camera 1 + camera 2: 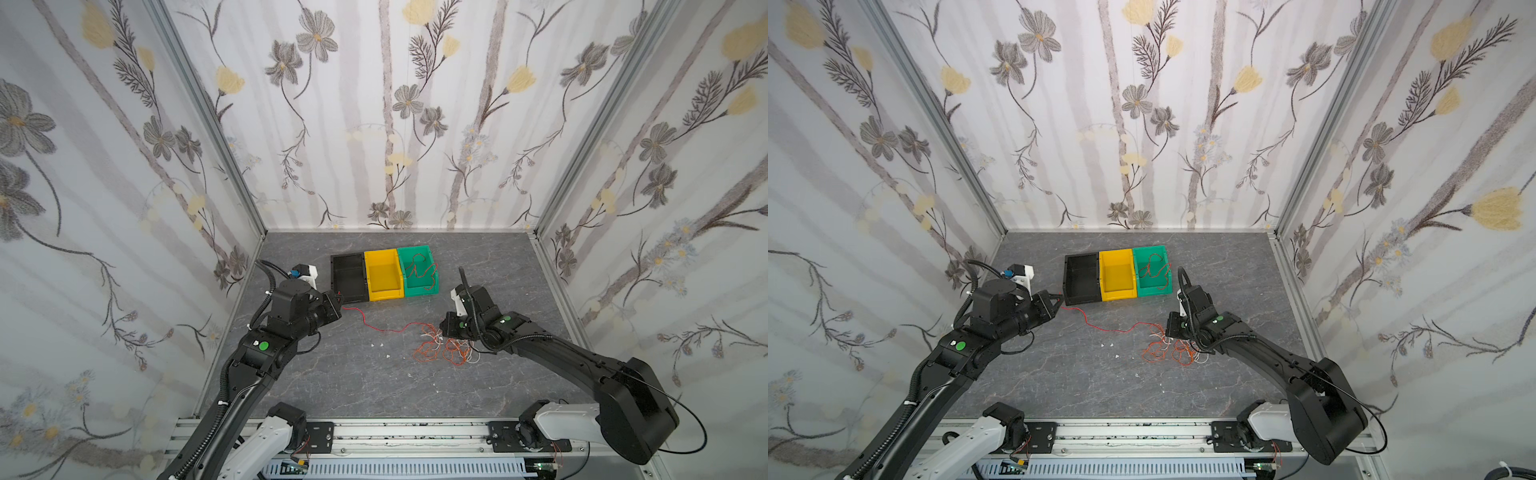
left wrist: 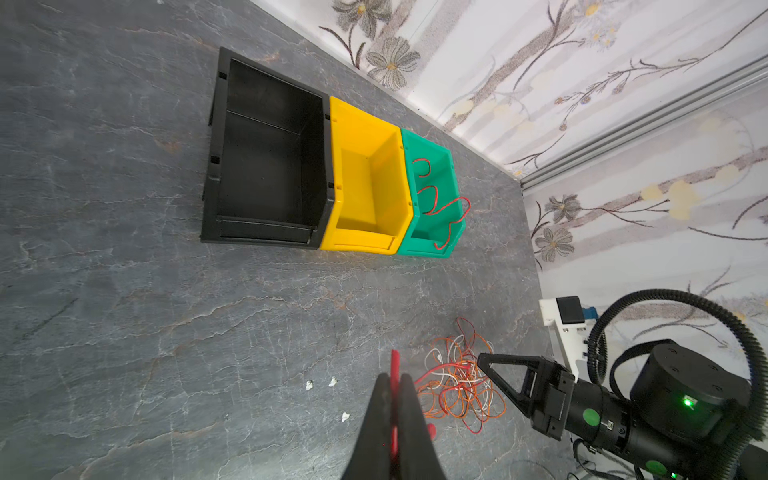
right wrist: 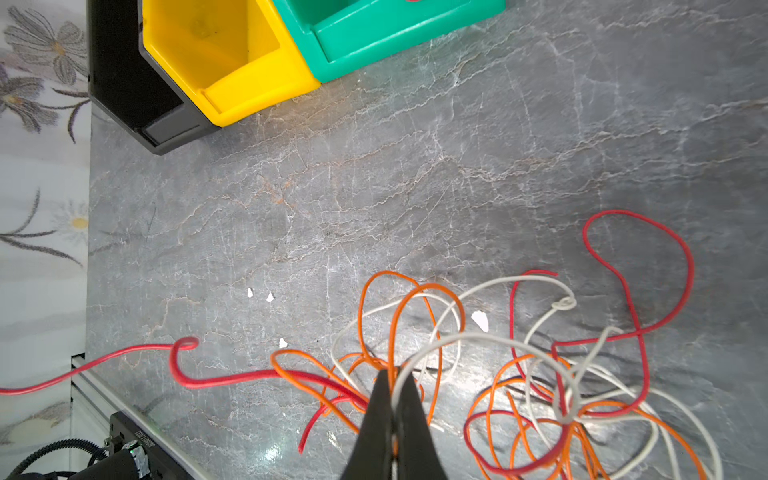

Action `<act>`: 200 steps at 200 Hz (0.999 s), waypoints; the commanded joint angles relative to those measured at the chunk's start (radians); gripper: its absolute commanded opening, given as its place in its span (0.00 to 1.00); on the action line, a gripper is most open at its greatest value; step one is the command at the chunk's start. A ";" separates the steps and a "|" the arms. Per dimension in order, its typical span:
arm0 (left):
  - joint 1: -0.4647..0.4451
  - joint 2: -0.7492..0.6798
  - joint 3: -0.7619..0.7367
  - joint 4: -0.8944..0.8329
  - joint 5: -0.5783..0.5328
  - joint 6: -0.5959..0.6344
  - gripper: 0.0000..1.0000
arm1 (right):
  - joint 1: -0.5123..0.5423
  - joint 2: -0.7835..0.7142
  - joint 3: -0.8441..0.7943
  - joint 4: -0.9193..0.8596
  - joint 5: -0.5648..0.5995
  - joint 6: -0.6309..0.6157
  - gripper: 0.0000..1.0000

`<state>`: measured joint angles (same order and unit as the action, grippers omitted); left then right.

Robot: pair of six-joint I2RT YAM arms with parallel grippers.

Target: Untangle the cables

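A tangle of thin orange, white and red cables [image 1: 444, 351] [image 1: 1173, 351] lies on the grey table right of centre. My right gripper [image 3: 392, 374] is shut at the tangle's edge, pinching an orange cable [image 3: 392, 324] and a white cable [image 3: 457, 338]. One red cable [image 1: 376, 328] [image 3: 224, 380] runs out of the tangle leftward to my left gripper [image 1: 340, 300] [image 2: 395, 376], which is shut on its end near the black bin's front corner. In the left wrist view the right gripper [image 2: 484, 359] points into the tangle [image 2: 457, 386]. Another red cable [image 1: 419, 272] lies coiled in the green bin.
Three bins stand side by side at the back: black [image 1: 349, 274], yellow [image 1: 384, 295] and green [image 1: 411, 249]. A few small white scraps [image 1: 380, 345] lie on the table between the arms. Papered walls close the left, right and far sides.
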<state>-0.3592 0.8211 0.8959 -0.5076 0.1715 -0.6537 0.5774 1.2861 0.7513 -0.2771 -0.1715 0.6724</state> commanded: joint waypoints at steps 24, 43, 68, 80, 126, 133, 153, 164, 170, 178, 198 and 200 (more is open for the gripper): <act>0.065 -0.061 0.033 -0.084 -0.141 0.003 0.00 | -0.065 -0.071 -0.032 -0.106 0.131 0.030 0.00; 0.094 -0.080 0.041 -0.097 -0.143 0.006 0.00 | -0.088 -0.055 -0.039 -0.113 0.117 0.032 0.00; 0.108 -0.073 0.042 -0.095 -0.108 0.008 0.00 | -0.089 -0.021 -0.043 -0.084 0.076 0.030 0.00; 0.108 -0.071 0.039 -0.085 -0.096 0.006 0.00 | -0.089 0.000 -0.046 -0.069 0.054 0.029 0.00; 0.111 -0.036 0.022 0.028 0.038 -0.008 0.00 | -0.046 0.086 -0.029 -0.042 -0.026 0.003 0.02; 0.110 -0.024 0.022 0.053 0.075 -0.016 0.00 | -0.034 0.091 -0.023 -0.038 -0.031 0.002 0.06; 0.109 -0.004 0.034 0.074 0.113 -0.019 0.00 | -0.007 0.087 -0.006 -0.025 -0.046 0.004 0.22; 0.110 -0.003 0.041 0.076 0.122 -0.016 0.00 | 0.000 0.080 0.008 -0.030 -0.059 0.000 0.30; 0.109 -0.001 0.047 0.074 0.126 -0.014 0.00 | 0.002 0.076 0.017 -0.035 -0.067 -0.004 0.36; 0.109 0.003 0.055 0.076 0.138 -0.014 0.00 | 0.003 0.068 0.028 -0.043 -0.079 -0.009 0.41; 0.108 0.013 0.067 0.094 0.183 -0.020 0.00 | 0.004 0.048 0.068 -0.088 -0.095 -0.037 0.51; 0.108 0.014 0.069 0.097 0.189 -0.021 0.00 | 0.004 0.046 0.072 -0.094 -0.097 -0.040 0.52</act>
<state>-0.2497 0.8261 0.9466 -0.4747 0.2871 -0.6601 0.5774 1.3548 0.7818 -0.3401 -0.2298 0.6712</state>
